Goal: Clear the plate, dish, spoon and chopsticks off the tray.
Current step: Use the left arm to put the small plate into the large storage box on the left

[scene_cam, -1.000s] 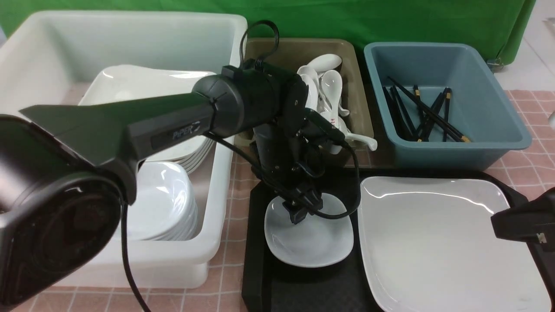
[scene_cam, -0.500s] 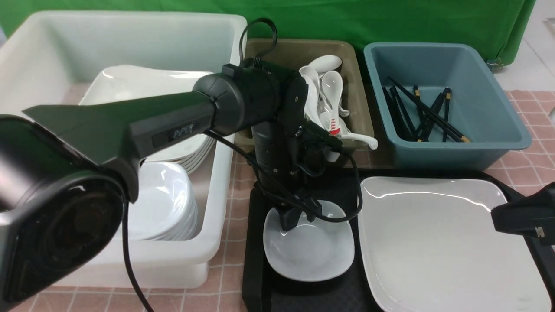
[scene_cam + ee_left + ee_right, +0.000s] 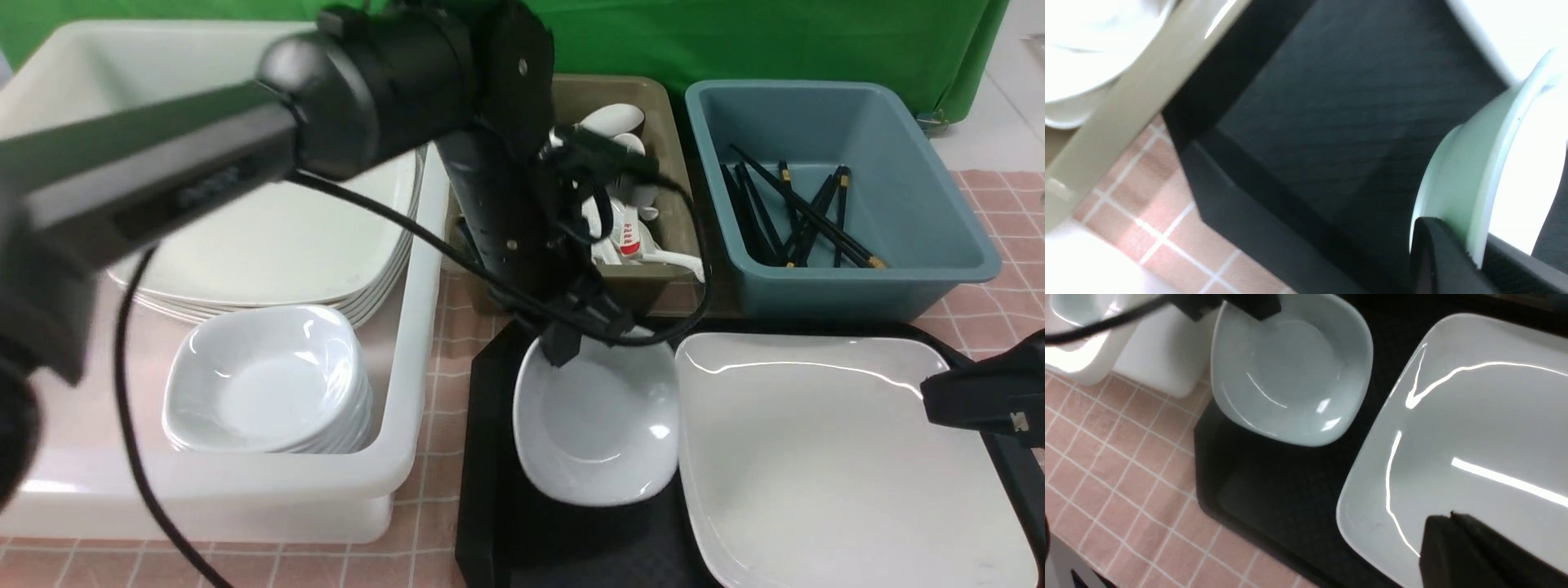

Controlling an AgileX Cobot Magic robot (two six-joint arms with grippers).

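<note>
So the left jaws are clamped on the far rim of the dish (image 3: 596, 425). It hangs tilted off them toward the robot and looks lifted off the tray (image 3: 571, 547). What matters next imo: the stack of matching dishes (image 3: 261, 384) in the white bin (image 3: 392, 482) sits off to the left of those jaws, over the bin wall. The right jaws hover at the right edge of the plate (image 3: 833, 457), can't tell if they're gripping.
</note>
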